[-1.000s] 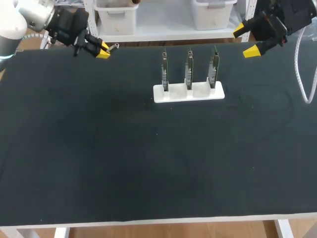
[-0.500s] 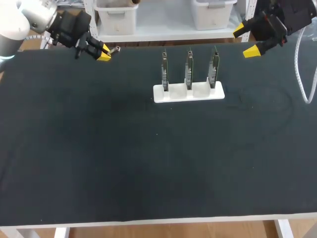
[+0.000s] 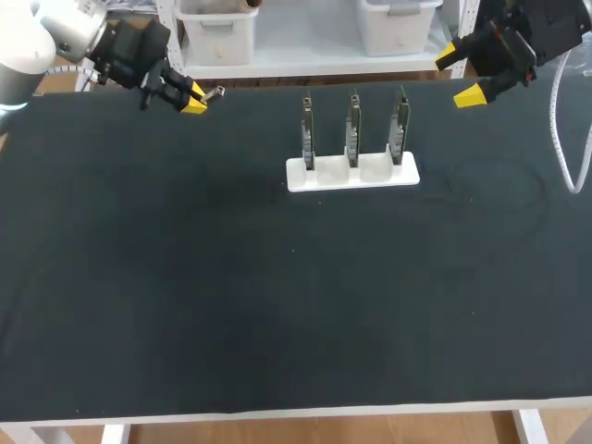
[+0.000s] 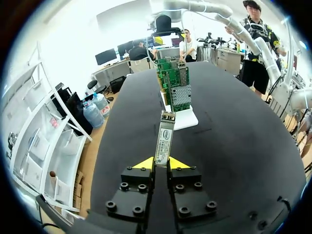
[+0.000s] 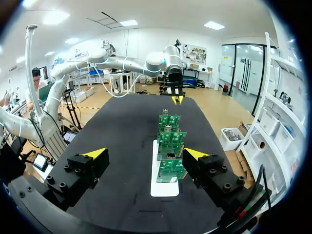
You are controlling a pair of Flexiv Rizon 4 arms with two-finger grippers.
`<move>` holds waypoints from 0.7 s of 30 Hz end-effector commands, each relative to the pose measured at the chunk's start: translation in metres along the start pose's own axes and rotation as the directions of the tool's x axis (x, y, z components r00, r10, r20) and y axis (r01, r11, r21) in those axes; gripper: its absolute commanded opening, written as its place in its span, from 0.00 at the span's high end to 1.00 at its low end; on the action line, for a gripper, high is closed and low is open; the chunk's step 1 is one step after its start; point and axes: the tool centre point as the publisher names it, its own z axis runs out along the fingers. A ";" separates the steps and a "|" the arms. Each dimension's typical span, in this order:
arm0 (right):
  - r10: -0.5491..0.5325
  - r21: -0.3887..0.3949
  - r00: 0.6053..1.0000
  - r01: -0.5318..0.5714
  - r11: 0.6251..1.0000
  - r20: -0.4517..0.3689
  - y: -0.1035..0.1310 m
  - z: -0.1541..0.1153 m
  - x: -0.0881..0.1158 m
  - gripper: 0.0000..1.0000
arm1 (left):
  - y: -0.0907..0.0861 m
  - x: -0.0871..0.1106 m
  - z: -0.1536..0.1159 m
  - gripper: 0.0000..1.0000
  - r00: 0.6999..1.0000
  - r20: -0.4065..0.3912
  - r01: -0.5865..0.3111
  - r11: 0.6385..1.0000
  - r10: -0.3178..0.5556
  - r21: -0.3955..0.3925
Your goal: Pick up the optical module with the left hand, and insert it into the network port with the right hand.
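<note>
Black-topped table point(image 3: 185, 277), pale edge showing along the near side. Sitting on it: a white slotted holder point(image 3: 351, 173), far side and a bit right of centre. It carries three green network cards point(image 3: 352, 129), upright, parallel, one per slot.

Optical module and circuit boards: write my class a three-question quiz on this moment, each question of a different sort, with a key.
1. True or false: the left end effector is shut on the optical module.
2. How many circuit boards stand upright in the white holder? A two, B three, C five.
3. Fill the gap: the right end effector holds nothing and its fingers stand ____.
Key: 1 true; 2 B; 3 open.
</note>
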 end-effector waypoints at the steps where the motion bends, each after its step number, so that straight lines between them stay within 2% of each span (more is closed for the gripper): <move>1: 0.000 0.004 1.000 0.000 1.000 -0.002 0.002 0.000 0.000 0.00 | 0.007 0.002 0.001 1.00 1.000 0.002 -0.003 1.000 0.003 0.012; 4: 0.000 0.004 1.000 0.000 1.000 -0.002 0.002 0.000 0.000 0.00 | 0.007 0.002 0.001 1.00 1.000 0.002 -0.003 1.000 0.003 0.012; 7: 0.000 0.004 1.000 0.000 1.000 -0.002 0.002 0.000 0.000 0.00 | 0.013 -0.017 -0.003 1.00 0.999 -0.027 -0.020 0.999 0.022 0.049; 9: 0.000 0.004 1.000 0.000 1.000 -0.002 0.002 0.000 0.000 0.00 | 0.018 -0.029 0.003 1.00 1.000 0.013 -0.027 0.998 0.026 0.062; 11: 0.000 0.004 1.000 0.000 1.000 -0.002 0.002 0.000 0.000 0.00 | 0.021 -0.039 0.012 1.00 0.993 0.112 -0.049 0.998 0.043 0.043; 14: 0.000 0.004 1.000 0.000 1.000 -0.002 0.002 0.000 0.000 0.00 | 0.022 -0.052 0.026 1.00 0.983 0.180 -0.053 0.998 0.045 0.038; 21: 0.000 0.004 1.000 0.000 1.000 -0.002 0.002 0.000 0.000 0.00 | 0.012 -0.091 0.034 1.00 0.983 0.177 -0.048 0.998 0.041 0.034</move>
